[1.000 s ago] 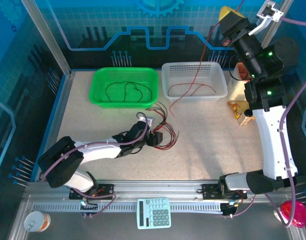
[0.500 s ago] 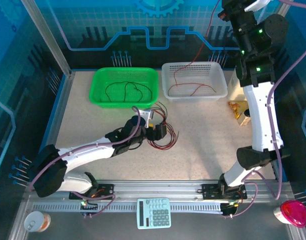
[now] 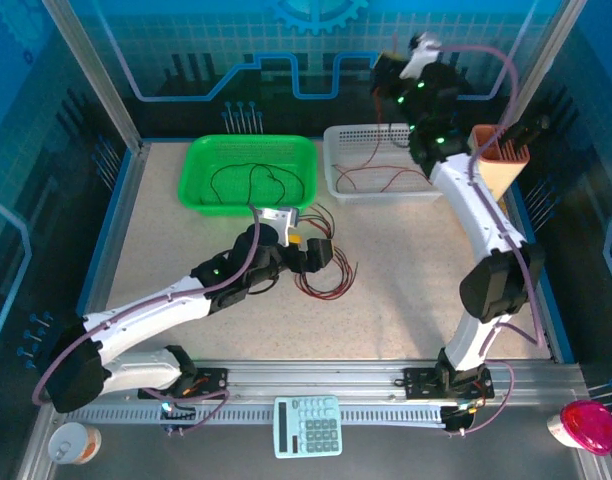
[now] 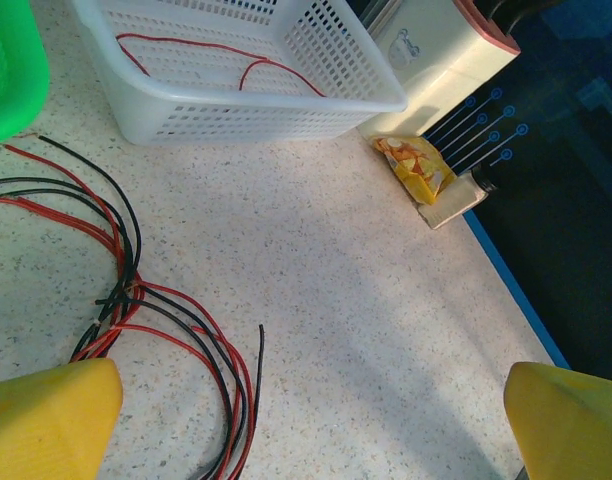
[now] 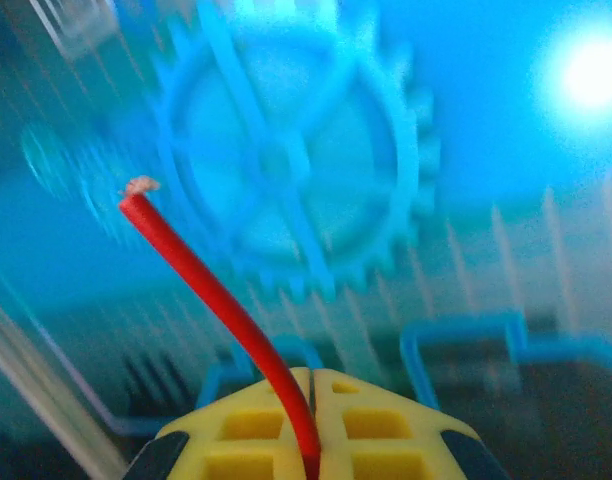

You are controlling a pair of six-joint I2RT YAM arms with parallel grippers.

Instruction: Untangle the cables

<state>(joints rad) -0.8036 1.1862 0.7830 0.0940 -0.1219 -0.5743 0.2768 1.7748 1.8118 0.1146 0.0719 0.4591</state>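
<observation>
Two baskets sit at twelve o'clock on your counter (image 3: 416,270): the green basket (image 3: 251,141) holding black cables (image 3: 251,180), and at its three o'clock the white basket (image 4: 236,115) holding red cables (image 4: 186,45). Your left claw (image 4: 306,430), jaws released wide, hangs over the red-and-black tangle (image 4: 126,300) mid-counter. Your right claw (image 5: 311,400), raised above the white basket, is clenched on one red cable (image 5: 216,290).

The overhead camera looks down from behind the arms over the whole table (image 3: 406,290). The left wrist camera sits low and near, facing the white basket (image 4: 236,115) and loose cables (image 4: 126,290), both shared with the overhead view. The right wrist camera, held high, faces the blue back wall (image 5: 286,160), with a red cable (image 5: 201,278) close before it.
</observation>
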